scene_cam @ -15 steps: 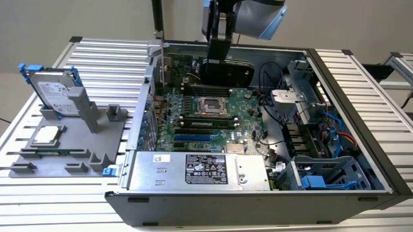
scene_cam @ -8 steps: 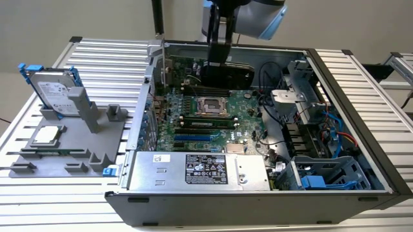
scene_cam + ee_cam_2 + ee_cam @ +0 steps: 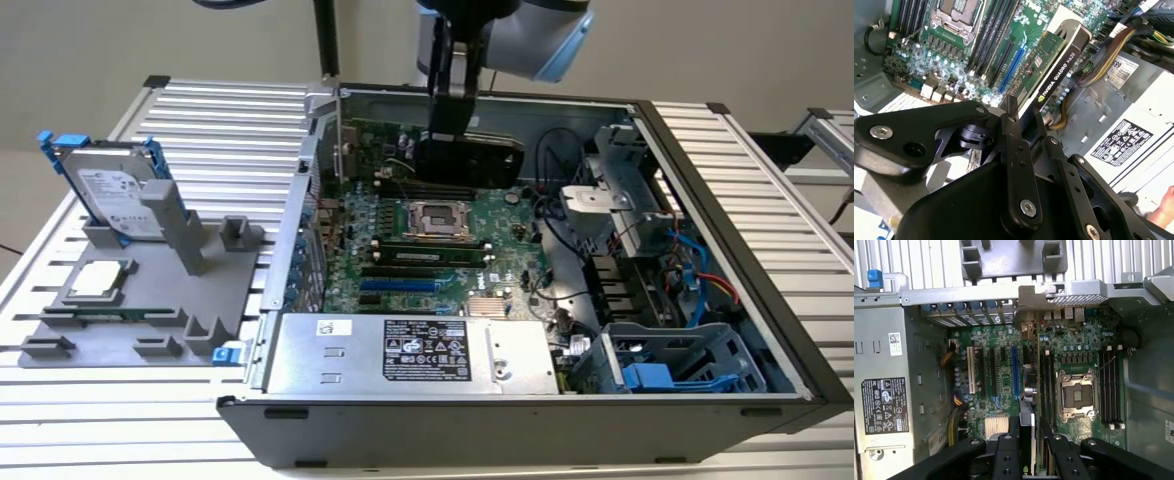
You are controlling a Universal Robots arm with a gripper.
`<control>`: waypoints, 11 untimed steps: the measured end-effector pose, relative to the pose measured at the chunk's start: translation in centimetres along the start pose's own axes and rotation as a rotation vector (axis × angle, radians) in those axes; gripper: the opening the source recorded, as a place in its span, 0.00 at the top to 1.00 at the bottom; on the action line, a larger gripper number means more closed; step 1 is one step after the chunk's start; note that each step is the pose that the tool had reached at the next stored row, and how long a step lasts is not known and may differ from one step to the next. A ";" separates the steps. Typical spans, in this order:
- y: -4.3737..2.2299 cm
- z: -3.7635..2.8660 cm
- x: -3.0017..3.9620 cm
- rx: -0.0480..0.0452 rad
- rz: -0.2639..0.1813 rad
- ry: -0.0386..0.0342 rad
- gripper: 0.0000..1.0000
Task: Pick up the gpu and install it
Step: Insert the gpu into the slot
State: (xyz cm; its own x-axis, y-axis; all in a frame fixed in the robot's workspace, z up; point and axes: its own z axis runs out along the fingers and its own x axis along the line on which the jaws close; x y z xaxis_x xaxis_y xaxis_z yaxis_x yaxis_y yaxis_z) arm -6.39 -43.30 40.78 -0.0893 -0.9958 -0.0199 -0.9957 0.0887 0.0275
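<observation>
Now the pincer (image 3: 1029,435) is clamped on the gpu (image 3: 1028,390), which hangs on edge inside the case (image 3: 534,432), above the motherboard (image 3: 1079,340); its long axis runs parallel to the blue slot (image 3: 1015,367), which lies just beside it in the first wrist view.

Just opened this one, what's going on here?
The arm's gripper is shut on the gpu and holds it on edge inside the open case, above the motherboard. In the first wrist view the gpu hangs over the board between the blue slot and the CPU socket. It does not look seated. On the exterior view's left, a hard drive stands in a grey fixture.
</observation>
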 end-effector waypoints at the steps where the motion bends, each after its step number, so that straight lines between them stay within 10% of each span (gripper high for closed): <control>1: 0.00 0.03 -0.04 0.0000 -0.001 0.0001 1.00; 11: -0.34 0.22 -0.28 -0.0002 -0.011 0.0003 1.00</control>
State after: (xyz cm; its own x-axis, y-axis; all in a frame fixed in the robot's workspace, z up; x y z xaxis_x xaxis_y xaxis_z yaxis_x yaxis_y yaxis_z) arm -6.03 -43.05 40.56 -0.0783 -0.9967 -0.0199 -0.9966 0.0778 0.0276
